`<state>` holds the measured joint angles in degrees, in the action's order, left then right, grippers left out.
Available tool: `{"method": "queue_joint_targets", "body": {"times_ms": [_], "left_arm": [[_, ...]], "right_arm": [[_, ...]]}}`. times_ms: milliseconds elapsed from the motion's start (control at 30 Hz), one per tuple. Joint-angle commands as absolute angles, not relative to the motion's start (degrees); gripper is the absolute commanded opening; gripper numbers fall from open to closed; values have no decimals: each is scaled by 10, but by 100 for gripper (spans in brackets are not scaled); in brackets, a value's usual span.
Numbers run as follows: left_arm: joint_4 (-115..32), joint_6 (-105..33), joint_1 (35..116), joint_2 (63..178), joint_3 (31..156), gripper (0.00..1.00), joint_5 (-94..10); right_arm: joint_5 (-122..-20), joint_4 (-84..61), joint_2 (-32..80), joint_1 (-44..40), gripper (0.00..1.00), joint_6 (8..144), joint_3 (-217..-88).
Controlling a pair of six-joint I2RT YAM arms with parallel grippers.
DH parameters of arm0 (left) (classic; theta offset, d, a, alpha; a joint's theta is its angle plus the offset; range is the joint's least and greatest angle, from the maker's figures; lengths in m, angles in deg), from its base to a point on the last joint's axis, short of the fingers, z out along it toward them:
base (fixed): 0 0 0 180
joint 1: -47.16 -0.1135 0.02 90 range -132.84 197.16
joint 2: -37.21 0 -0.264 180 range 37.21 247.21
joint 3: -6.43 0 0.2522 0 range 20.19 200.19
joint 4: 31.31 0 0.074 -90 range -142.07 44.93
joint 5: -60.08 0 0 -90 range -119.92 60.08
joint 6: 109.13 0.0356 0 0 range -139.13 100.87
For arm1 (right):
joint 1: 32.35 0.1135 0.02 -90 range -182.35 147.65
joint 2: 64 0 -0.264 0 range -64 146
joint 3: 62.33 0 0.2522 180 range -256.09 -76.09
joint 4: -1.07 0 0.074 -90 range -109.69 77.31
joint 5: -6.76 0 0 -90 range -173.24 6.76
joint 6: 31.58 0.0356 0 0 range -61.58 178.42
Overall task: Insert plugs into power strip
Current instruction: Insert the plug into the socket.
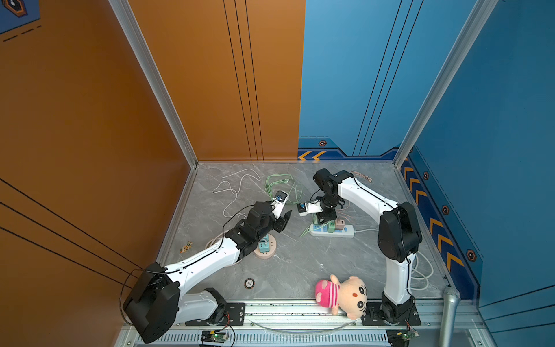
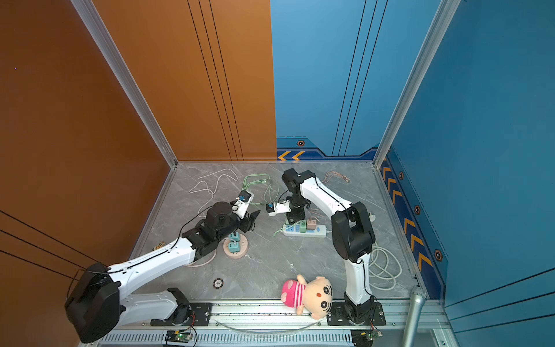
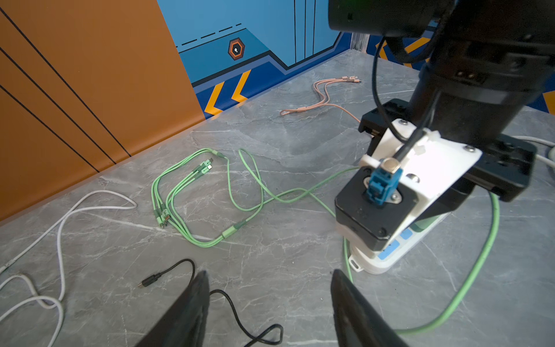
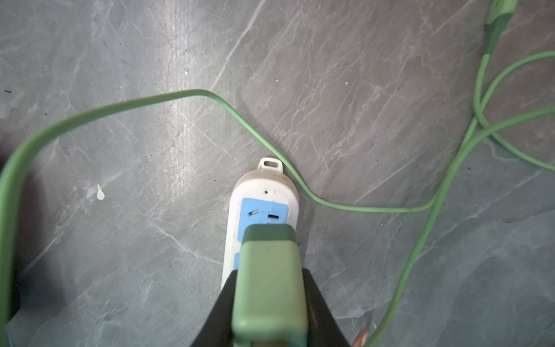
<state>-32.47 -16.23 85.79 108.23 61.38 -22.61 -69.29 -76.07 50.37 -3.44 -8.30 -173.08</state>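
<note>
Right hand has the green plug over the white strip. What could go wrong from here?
1. The green plug in the right hand hides its prongs, so alignment with the power strip is unchecked; a skewed push may jam or tip it.
2. The left hand is open and away, so the unheld strip could slide.
3. The green cable curls past the strip's end and might snag.

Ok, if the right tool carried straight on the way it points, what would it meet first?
The white power strip: the right tool, shut on a mint green plug, points down at its blue socket face, likely plug first.
</note>
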Motion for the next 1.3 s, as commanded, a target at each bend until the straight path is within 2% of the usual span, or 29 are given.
{"method": "queue_joint_targets", "body": {"times_ms": [0, 1133, 1267], "left_arm": [[-323, -171, 852, 1068, 608, 64, -212], [-323, -175, 852, 1083, 608, 64, -211], [-323, -177, 852, 1085, 607, 64, -212]], "right_arm": [[-712, -763, 518, -28, 0, -97, -1729], [-782, -768, 545, -9, 0, -70, -1733], [-761, -768, 545, -9, 0, -63, -1730]]}}
